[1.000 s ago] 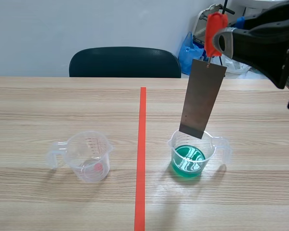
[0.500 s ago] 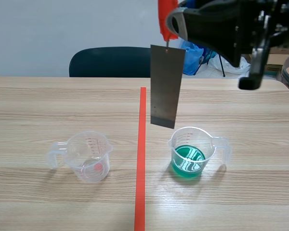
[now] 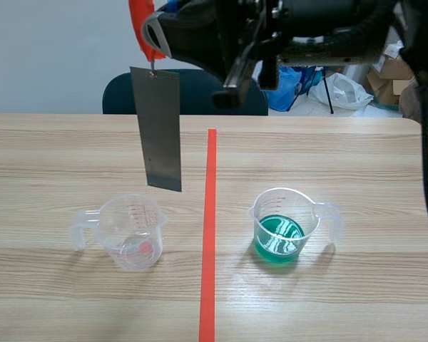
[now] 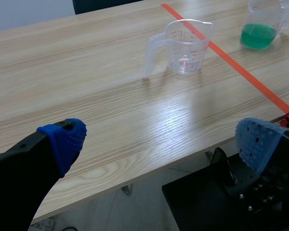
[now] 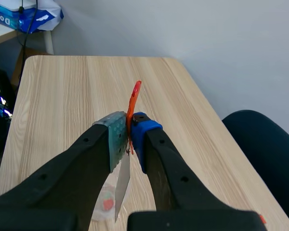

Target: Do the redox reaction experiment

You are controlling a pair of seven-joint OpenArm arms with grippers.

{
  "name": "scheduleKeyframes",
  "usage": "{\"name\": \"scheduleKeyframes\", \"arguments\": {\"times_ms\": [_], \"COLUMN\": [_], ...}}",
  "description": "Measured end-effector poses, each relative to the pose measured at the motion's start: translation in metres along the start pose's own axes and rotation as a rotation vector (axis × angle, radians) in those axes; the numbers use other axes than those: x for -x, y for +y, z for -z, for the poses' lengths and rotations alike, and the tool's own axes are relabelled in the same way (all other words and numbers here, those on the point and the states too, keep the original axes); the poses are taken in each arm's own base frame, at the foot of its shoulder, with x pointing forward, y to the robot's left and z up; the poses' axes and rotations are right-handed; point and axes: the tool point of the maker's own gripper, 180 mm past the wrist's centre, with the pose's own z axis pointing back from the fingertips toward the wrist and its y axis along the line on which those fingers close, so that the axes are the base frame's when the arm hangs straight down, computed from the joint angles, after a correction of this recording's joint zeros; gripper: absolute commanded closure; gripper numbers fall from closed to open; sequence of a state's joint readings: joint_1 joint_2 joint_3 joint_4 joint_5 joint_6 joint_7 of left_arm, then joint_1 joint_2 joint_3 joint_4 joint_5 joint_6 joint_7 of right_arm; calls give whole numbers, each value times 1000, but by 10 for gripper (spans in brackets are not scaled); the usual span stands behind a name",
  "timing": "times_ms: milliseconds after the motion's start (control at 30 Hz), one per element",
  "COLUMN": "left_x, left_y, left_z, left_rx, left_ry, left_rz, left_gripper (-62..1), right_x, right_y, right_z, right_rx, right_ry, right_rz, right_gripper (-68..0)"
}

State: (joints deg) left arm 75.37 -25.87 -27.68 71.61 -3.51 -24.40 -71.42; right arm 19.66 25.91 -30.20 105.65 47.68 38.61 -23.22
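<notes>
Scene view, right gripper point(image 3: 150, 34): clamping the orange tag point(image 3: 138, 20) that is carrying the metal plate point(image 3: 162, 128), high above the empty cup point(image 3: 130, 231).
Scene view, metal plate: hanging upright, its lower edge hovering just above the empty cup's rim (not yet inside).
Scene view, green cup point(image 3: 282, 226): standing well apart from the empty cup, across the tape line point(image 3: 210, 214).
Left wrist view, left gripper point(image 4: 159, 144): resting with fingers spread wide, gripping nothing, well short of the empty cup.
Right wrist view, pads point(image 5: 116, 139): pinching the orange tag, with the plate dangling over the empty cup.
Step in hand: seemingly bringing the plate to the empty cup.
Next move: calling for a straight, slow descent, the plate clearing the rim without swinging.
</notes>
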Motion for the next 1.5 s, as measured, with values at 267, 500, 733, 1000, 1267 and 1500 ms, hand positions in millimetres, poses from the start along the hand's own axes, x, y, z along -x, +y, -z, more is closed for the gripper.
{"name": "scheduleKeyframes", "arguments": {"times_ms": [267, 500, 733, 1000, 1267, 1500], "left_x": [0, 0, 0, 0, 0, 0], "left_y": [0, 0, 0, 0, 0, 0], "left_z": [0, 0, 0, 0, 0, 0], "left_rx": [0, 0, 0, 0, 0, 0], "left_ry": [0, 0, 0, 0, 0, 0], "left_rz": [0, 0, 0, 0, 0, 0], "left_gripper": [-623, -623, -623, -623, -623, -623], "right_x": [2, 5, 14, 20, 20, 20], "right_y": [10, 19, 29, 31, 31, 31], "right_z": [30, 48, 59, 62, 64, 64], "right_rx": [-55, -80, -113, -121, -115, -115], "right_ry": [8, 21, 37, 51, 56, 56], "right_rz": [26, 9, 29, 42, 28, 27], "right_gripper": [-6, -6, -6, -6, -6, -6]}}
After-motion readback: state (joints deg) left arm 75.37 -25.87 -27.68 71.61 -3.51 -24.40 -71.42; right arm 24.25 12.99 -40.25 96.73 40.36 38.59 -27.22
